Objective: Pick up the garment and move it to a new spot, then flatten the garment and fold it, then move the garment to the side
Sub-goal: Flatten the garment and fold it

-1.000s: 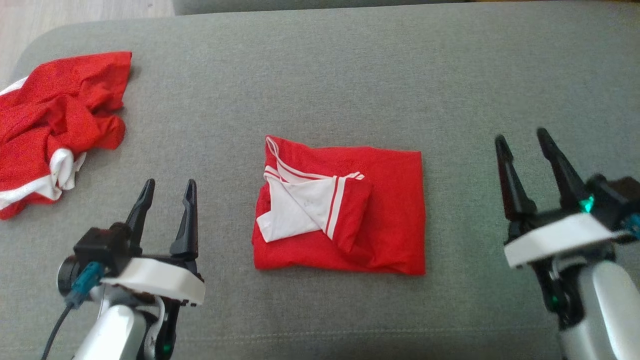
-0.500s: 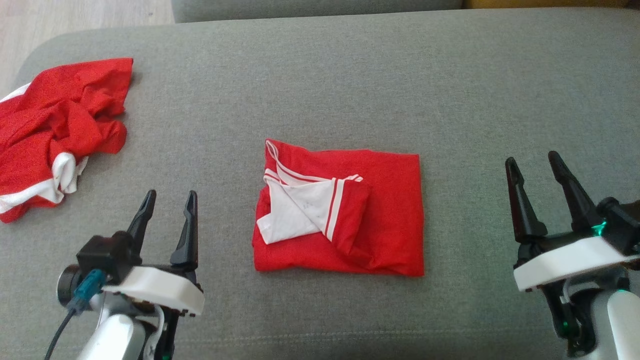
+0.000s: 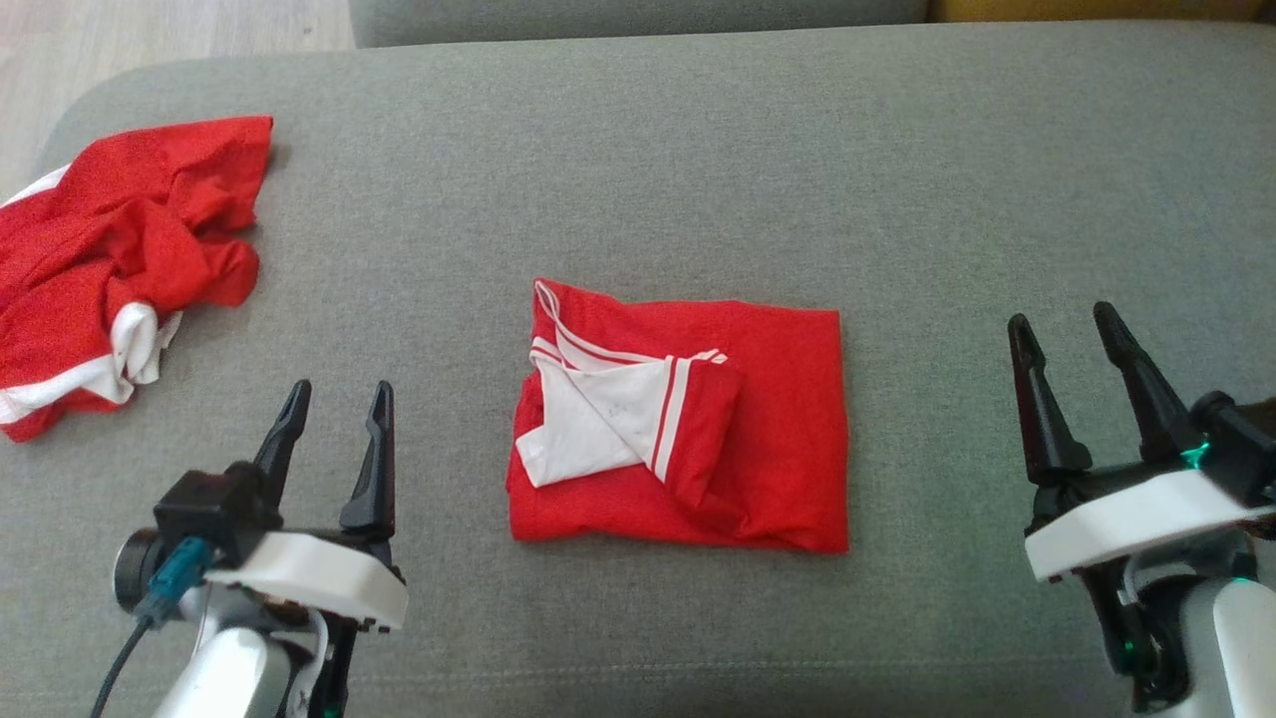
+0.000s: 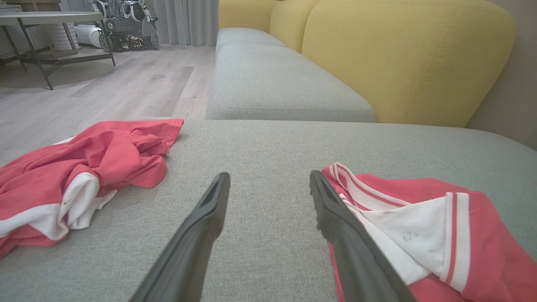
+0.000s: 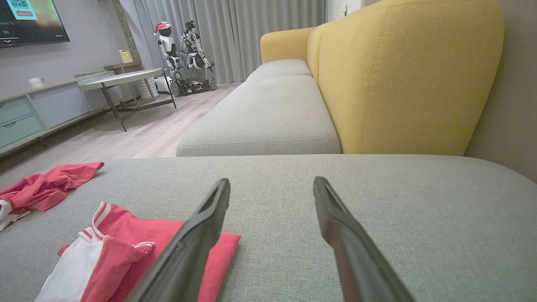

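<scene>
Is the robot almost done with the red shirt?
Nearly. The red shirt already lies folded in a neat rectangle on the grey cushion. Nothing is in hand: the left claw and right claw hang open beside it, touching nothing. Left to do: moving it to the side.

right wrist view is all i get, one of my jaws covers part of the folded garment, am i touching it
Observer: No. In the head view the right gripper sits off to the right of the folded garment, with bare cushion between them.
Operator: is the fold tidy
Observer: It's a fairly neat rectangle, with a white striped panel folded over its left half.
Operator: where's the left gripper
Observer: The left gripper sits left of that garment, apart from it, jaws open and empty.
</scene>
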`<state>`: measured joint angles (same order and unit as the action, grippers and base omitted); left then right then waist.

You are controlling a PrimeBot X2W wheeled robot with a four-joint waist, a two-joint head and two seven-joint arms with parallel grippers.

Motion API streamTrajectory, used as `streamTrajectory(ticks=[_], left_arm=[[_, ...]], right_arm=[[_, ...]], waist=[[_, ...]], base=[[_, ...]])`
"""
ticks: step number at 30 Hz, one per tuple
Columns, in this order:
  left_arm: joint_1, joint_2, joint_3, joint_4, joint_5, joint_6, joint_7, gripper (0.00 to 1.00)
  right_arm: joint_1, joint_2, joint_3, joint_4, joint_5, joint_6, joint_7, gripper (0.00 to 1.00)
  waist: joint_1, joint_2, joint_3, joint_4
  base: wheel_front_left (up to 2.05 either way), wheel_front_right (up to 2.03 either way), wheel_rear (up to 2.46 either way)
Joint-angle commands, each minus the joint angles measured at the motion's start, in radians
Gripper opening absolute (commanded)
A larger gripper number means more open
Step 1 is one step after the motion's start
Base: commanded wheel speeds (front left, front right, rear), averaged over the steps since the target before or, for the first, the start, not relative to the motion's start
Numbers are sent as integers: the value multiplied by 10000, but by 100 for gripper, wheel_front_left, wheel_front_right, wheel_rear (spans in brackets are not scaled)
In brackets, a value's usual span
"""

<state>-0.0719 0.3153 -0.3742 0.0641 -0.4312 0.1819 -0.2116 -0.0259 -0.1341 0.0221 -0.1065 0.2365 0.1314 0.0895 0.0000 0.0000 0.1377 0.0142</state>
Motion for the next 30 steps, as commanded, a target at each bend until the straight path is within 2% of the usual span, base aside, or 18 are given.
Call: streamTrajectory(ticks=[1,3,4,5,6,10,15,16,17,23,24,30], left_arm=[[-344,298,362,-346,-13,70,-3,100],[-364,296,343,-359,-14,76,-3,100],[-383,293,331,-365,-15,73,-4,100],[-405,292,322,-370,-15,70,-7,100],[-433,289,309,-374,-14,62,-12,100],[-593,251,227,-350,-9,-9,-38,100],[-829,131,110,-260,4,-89,-102,100],[-829,131,110,-260,4,-89,-102,100],[-943,71,66,-191,0,-143,-140,100],[-1234,-155,-73,50,-19,-288,-250,100],[-1234,-155,-73,50,-19,-288,-250,100],[-1384,-323,-106,250,-33,-370,-351,100]], right_arm=[[-70,-58,158,-414,-20,-7,39,100],[-112,-63,162,-394,-19,-7,62,100],[-142,-67,204,-342,17,-7,99,87],[-184,-76,261,-246,52,-7,155,31],[-252,-84,335,-113,78,-7,194,0],[-674,-8,975,772,267,-7,191,0],[-1465,267,2105,2522,666,-7,-240,0],[-1465,267,2105,2522,666,-7,-240,0],[-1851,450,2520,3307,947,-7,-479,0],[-2930,775,3583,5553,1732,-7,-1120,0],[-2930,775,3583,5553,1732,-7,-1120,0],[-3636,832,5190,6407,2435,-7,-1775,0]], waist=[[0,0,3,20],[0,0,15,50],[0,0,27,74],[0,0,47,97],[0,0,69,129],[0,0,189,349],[0,0,380,752],[0,0,380,752],[0,0,464,930],[0,0,635,1460],[0,0,635,1460],[0,0,725,1769]], base=[[0,0,0],[0,0,0],[0,0,0],[0,0,0],[0,0,0],[0,0,0],[0,0,0],[0,0,0],[0,0,0],[0,0,0],[0,0,0],[0,0,0]])
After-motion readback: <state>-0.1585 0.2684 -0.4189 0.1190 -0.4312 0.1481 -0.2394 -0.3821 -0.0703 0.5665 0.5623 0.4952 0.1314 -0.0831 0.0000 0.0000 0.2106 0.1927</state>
